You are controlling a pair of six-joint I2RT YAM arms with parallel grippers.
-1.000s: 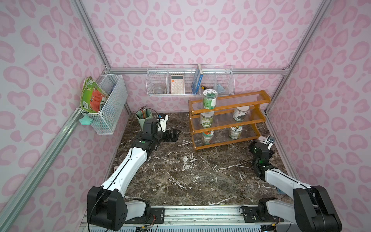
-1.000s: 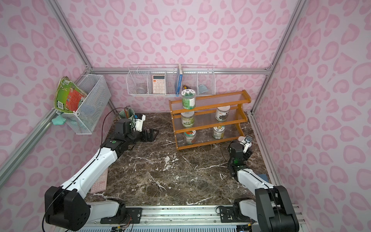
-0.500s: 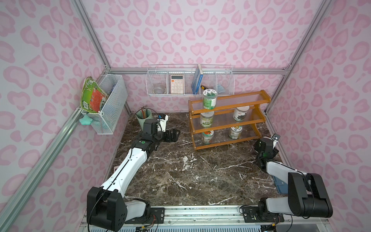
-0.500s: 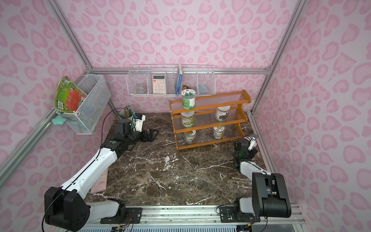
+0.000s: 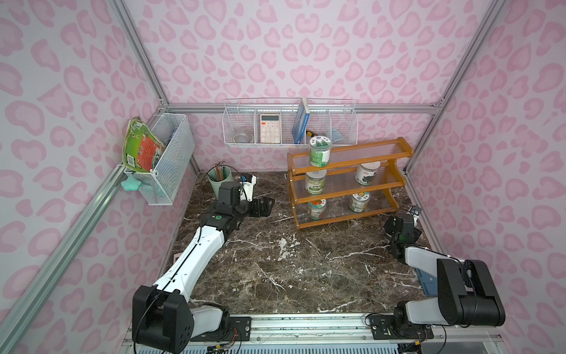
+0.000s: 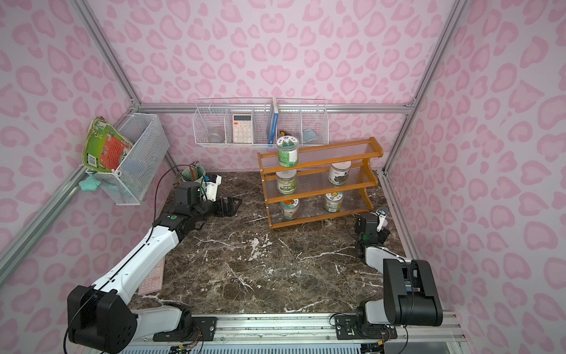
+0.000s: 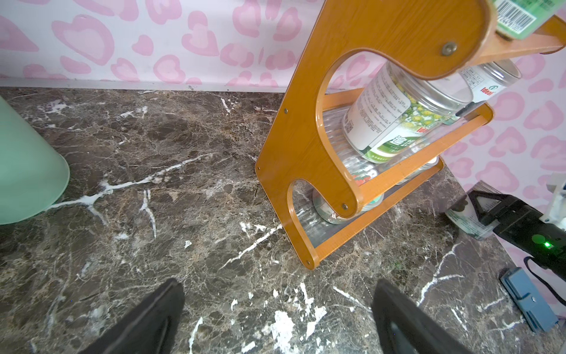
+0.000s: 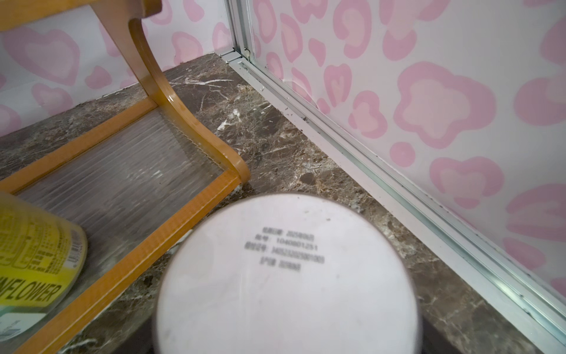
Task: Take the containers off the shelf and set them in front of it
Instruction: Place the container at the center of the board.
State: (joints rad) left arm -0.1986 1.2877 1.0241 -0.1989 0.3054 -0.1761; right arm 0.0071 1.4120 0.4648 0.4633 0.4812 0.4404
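orange-brown wooden three-tier shelf (image 5: 346, 218) stands at 1 o'clock on the dark marble bench (image 5: 275, 269), five small clear plastic jars (image 5: 315, 182) upright on it: a green-labelled jar (image 5: 320, 152) on top, two on the middle tier, two on the lowest. the sixth jar (image 8: 286, 275), white-lidded, sits just beside the shelf's 4 o'clock corner, gripped by the right hand (image 7: 473, 216). at 10 o'clock the left hand (image 5: 263, 207) gapes open.

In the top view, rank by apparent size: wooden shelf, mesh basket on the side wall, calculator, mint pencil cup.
1. wooden shelf
2. mesh basket
3. calculator and pencil cup look about alike; I won't rank them.
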